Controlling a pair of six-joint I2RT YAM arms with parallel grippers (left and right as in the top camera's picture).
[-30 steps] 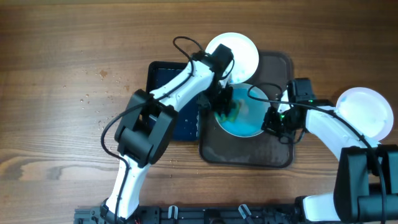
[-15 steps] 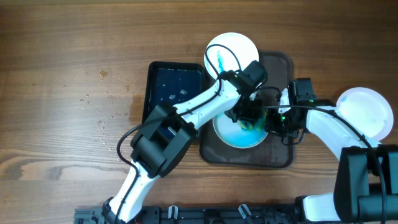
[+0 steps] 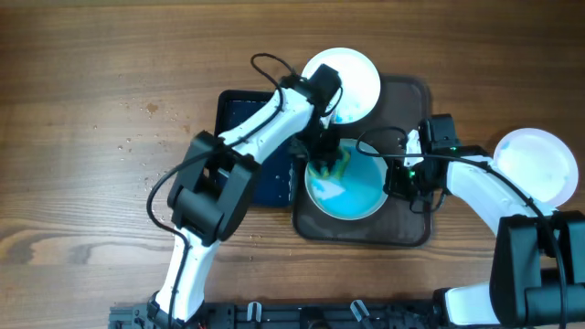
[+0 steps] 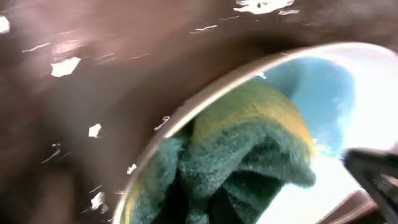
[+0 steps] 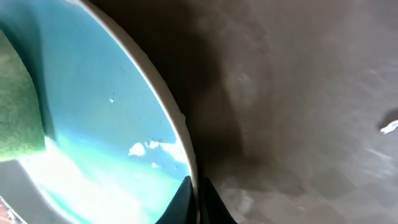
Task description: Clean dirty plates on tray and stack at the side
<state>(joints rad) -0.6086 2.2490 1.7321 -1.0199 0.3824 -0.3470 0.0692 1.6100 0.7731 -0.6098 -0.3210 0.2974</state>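
The sponge (image 4: pixel 249 143) is held in narrow jaws by the left gripper (image 3: pixel 323 157) & is pressed onto the upper-left part of the blue-smeared plate (image 3: pixel 361 190), which is set in the brown tray (image 3: pixel 407 228) toward its left side. The plate's right rim is pinched by the right gripper (image 3: pixel 403 179). In the right wrist view its jaws are seen nearly closed on that rim, so the plate is prob. being steadied for scrubbing. Most of the plate's face is covered in blue, so the wipe is judged far from done. A white plate (image 3: pixel 355 78) is placed across the tray's far edge, w/ a small blue streak at its near rim. A clean plate (image 3: pixel 539 164) is set on the counter (image 3: pixel 91 91) at the right, well apart. A dark water basin (image 3: pixel 239 123) is placed just beside the tray on the left. Risks: the rim pinch is thin & the surface looks wet, so the plate could be slid or tipped out of the jaws by a hard sponge push. It could also be shoved into the white plate, b/c the two are close. Blue could be smeared rather than lifted if the sponge is not rinsed. The arms could be brought into contact, since one plate is shared.
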